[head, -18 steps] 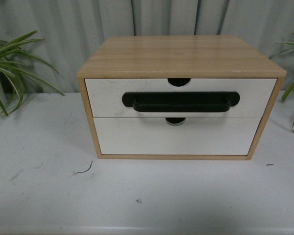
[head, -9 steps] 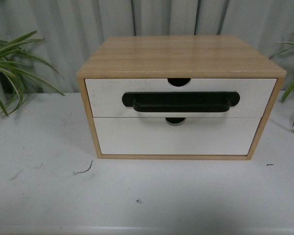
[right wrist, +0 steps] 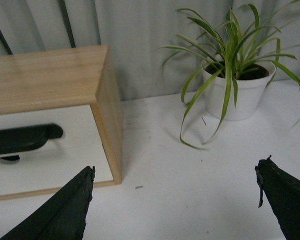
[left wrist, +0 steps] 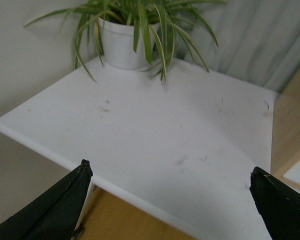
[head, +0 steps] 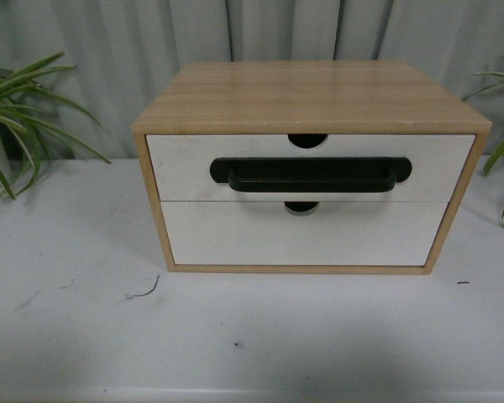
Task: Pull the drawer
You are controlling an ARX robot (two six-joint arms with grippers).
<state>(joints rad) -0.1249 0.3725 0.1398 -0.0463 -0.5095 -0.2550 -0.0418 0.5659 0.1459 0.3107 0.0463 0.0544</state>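
Note:
The drawer (head: 185,168) is the upper one in a light wood cabinet (head: 311,96) on the white table. Its white front carries a long black bar handle (head: 311,175) and a half-round notch (head: 307,140) in its top edge; it sits shut, flush with the cabinet. The right wrist view shows the handle's end (right wrist: 22,139) and the cabinet's side (right wrist: 110,115). My right gripper (right wrist: 175,172) is open over bare table, off to the cabinet's right. My left gripper (left wrist: 170,172) is open above the table's edge (left wrist: 50,150), left of the cabinet. Neither arm shows in the front view.
Below sits a plain white drawer front (head: 302,235) without a handle. A potted plant (left wrist: 122,42) stands at the table's far left corner, another potted plant (right wrist: 237,90) to the cabinet's right. Grey curtain (head: 109,50) hangs behind. White tabletop (head: 252,336) lies before the cabinet.

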